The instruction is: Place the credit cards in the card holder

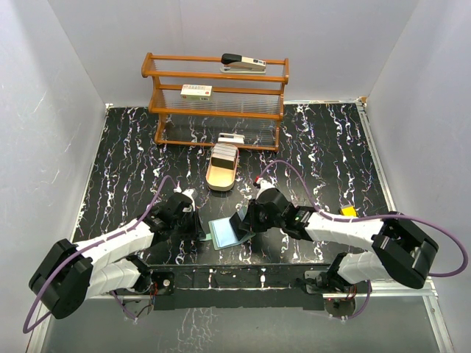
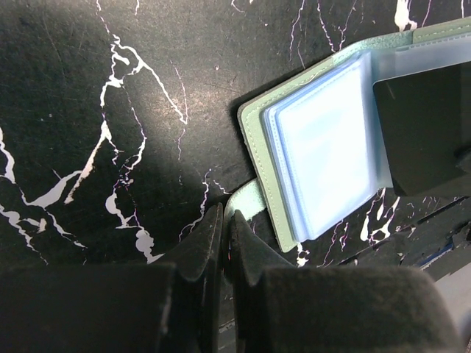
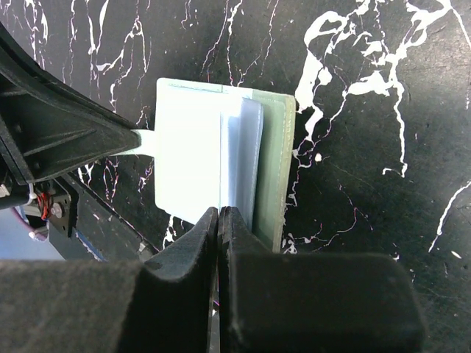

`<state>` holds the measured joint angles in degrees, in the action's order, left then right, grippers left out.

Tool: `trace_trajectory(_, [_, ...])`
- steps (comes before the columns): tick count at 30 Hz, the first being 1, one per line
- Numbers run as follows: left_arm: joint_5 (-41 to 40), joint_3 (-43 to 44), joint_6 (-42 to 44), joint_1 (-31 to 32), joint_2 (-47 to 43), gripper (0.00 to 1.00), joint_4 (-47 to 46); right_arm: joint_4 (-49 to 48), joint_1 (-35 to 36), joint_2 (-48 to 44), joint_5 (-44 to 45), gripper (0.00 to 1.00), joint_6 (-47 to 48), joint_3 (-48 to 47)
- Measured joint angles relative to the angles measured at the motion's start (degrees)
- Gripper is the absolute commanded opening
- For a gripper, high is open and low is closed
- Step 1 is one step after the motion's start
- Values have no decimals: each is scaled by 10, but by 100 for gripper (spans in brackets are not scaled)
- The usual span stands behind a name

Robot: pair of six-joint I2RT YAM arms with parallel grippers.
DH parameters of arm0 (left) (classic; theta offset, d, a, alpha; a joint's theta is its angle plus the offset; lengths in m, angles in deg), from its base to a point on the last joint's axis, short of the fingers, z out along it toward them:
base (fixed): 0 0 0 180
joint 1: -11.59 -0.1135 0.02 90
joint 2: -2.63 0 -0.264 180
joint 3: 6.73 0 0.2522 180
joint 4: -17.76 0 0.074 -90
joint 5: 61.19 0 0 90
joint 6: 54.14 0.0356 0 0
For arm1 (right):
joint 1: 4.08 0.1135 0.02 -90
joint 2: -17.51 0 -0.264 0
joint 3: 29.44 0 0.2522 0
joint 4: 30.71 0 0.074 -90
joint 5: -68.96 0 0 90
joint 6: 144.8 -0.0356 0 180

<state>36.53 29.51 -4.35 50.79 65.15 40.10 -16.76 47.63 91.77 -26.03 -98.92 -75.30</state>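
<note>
The sage-green card holder (image 1: 223, 232) lies open on the black marbled table between my two arms, its clear blue-grey pockets facing up. My left gripper (image 2: 224, 215) is shut on the green strap tab (image 2: 246, 197) at the holder's left edge. My right gripper (image 3: 220, 212) is shut on a black card, which it holds at the clear pockets. Several credit cards (image 1: 223, 154) stand on edge in a tan tray farther back. No card shows at my left gripper.
The tan oval tray (image 1: 219, 178) sits just behind the holder. A wooden rack (image 1: 215, 99) at the back carries a stapler (image 1: 243, 62) and white boxes (image 1: 196, 91). A small yellow object (image 1: 347, 212) lies just behind my right arm. White walls close three sides.
</note>
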Motion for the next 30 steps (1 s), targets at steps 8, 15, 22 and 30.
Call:
trace_trajectory(8, [2, 0, -5, 0, 1, 0, -8, -23, 0, 18, 1, 0, 0, 12])
trace_trajectory(15, [1, -1, -9, 0, 6, 0, -9, -49, -1, 43, 1, 0, 0, 12])
trace_trajectory(22, [0, -1, -10, 0, 6, 0, -9, -79, -7, 50, -2, 0, -16, 24])
trace_trajectory(30, [0, -1, -11, 0, 7, 0, -9, -90, -11, 50, -2, 4, -32, 34])
